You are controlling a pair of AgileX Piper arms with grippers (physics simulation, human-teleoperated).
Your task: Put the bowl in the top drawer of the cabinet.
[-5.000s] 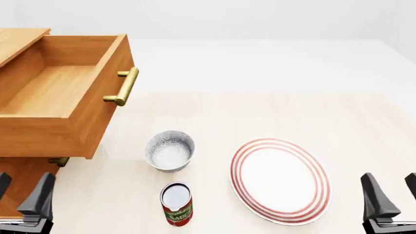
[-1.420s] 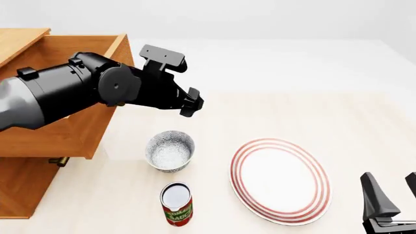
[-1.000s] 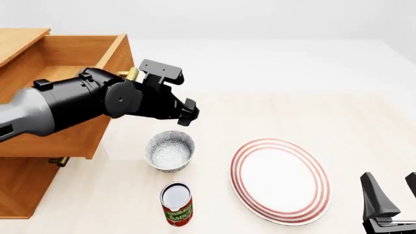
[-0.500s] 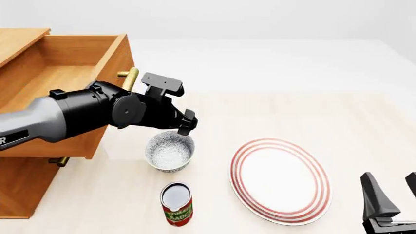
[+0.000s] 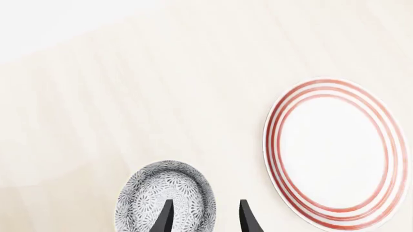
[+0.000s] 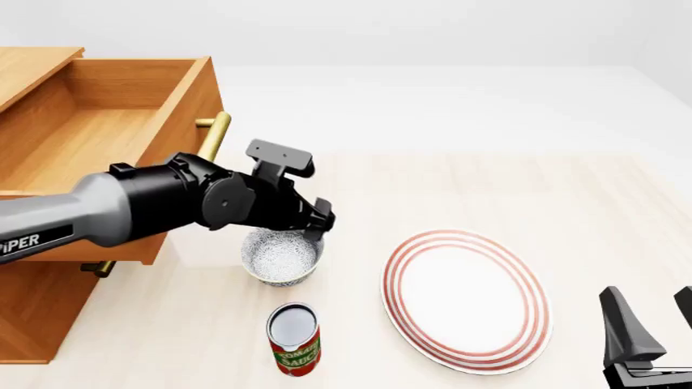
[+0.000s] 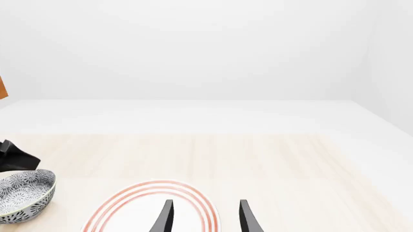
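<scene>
The bowl (image 6: 282, 256), speckled blue-grey on white, sits upright on the pale table (image 6: 454, 194) a little left of centre in the front view, untouched by any lift. The left gripper (image 6: 317, 229) hangs right over the bowl's far right rim, its fingers parted: in the left wrist view one fingertip (image 5: 165, 215) shows over the bowl's inside and the other just outside the rim, so the jaws straddle the wall without closing on it. The black and grey left arm (image 6: 141, 212) reaches in from the left edge of the frame, crossing in front of the top drawer (image 6: 97, 146), which stands pulled out at the upper left, its wooden floor bare and its brass bar handle (image 6: 213, 136) partly showing above the arm. The cabinet (image 6: 38, 304) fills the lower left below it. A tomato sauce can (image 6: 293, 339) stands near the bottom edge, just below the bowl. A red-ringed plate (image 6: 467, 300) lies right of centre. The right gripper (image 6: 654, 331) rests at the bottom right corner, fingers spread and holding nothing.
</scene>
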